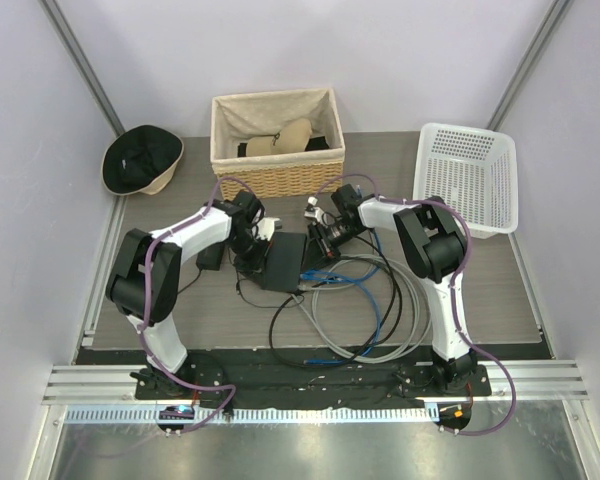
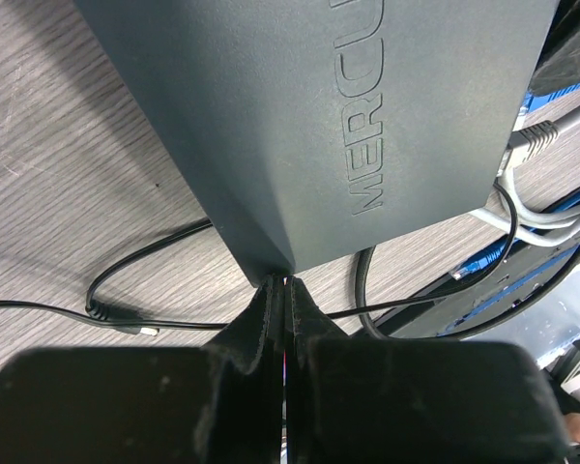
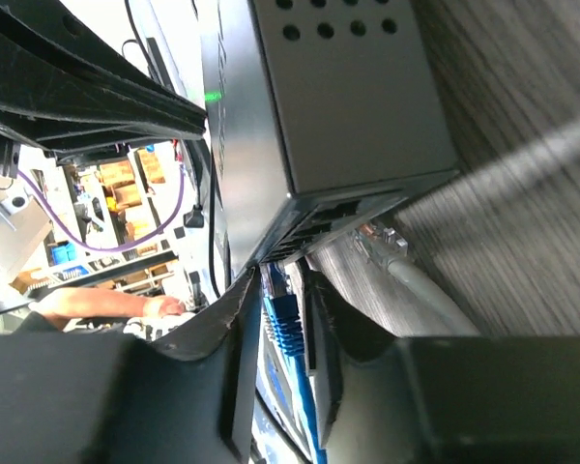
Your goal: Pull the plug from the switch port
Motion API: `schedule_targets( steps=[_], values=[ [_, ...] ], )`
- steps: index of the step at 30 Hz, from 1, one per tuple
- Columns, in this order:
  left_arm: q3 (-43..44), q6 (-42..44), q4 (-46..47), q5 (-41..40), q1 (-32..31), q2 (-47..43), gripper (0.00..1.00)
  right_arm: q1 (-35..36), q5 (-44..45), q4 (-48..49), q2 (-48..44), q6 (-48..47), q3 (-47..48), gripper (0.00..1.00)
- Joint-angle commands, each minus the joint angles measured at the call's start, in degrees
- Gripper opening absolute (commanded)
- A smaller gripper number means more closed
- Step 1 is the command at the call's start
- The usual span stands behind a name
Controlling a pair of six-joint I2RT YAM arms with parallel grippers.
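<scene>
The switch is a flat matte black box (image 1: 283, 265) (image 2: 348, 116) (image 3: 358, 106) lying mid-table between both arms. Its port edge (image 3: 333, 208) faces my right gripper (image 3: 285, 280) (image 1: 318, 240). A blue plug (image 3: 285, 314) sits at that edge, its tip at a port, between the right gripper's two fingers. The jaws stand narrowly open around it, with a sliver of gap on the right side. A grey plug (image 3: 385, 242) lies just outside the port edge on the table. My left gripper (image 2: 285, 282) (image 1: 258, 232) is shut, empty, its tips against a corner of the box.
Grey and blue cables (image 1: 365, 300) loop over the table in front of the switch. A small black power brick (image 1: 212, 257) lies to its left. A wicker basket (image 1: 277, 140), a white plastic basket (image 1: 467, 175) and a hat (image 1: 142, 160) stand at the back.
</scene>
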Motion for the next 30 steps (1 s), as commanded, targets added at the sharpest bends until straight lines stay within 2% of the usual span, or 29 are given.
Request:
schedule_targets(
  steps=[1, 5, 10, 14, 18, 25, 30],
  values=[
    [-2.5, 1.6, 6.2, -6.3, -0.6, 4.9, 0.0, 0.9, -0.3, -2.8, 0.5, -2.7, 1.5, 0.27],
    [-2.3, 1.7, 6.2, -6.4, -0.6, 5.1, 0.0, 1.3, 1.8, -6.3, 1.3, -5.4, 2.5, 0.02],
    [3.4, 2.4, 3.3, -5.3, -0.6, 5.4, 0.0, 1.6, 3.5, -9.2, 1.9, -8.5, 3.3, 0.02],
    [8.7, 2.5, 1.9, 5.5, -0.3, 4.6, 0.0, 1.6, 4.6, -13.3, 4.7, -10.8, 5.9, 0.02],
    [14.6, 0.7, 1.0, 11.8, -0.3, 7.4, 0.0, 1.6, 6.0, -15.3, 7.8, -12.0, 9.5, 0.02],
    [13.7, 0.7, 0.4, 1.0, -0.3, 13.8, 0.0, 1.1, 7.3, -15.4, 9.4, -12.3, 11.8, 0.02],
    [10.6, 0.0, 2.9, -1.6, -0.3, 15.3, 0.0, 0.2, 7.4, -16.1, 10.3, -13.4, 11.7, 0.02]
  ],
)
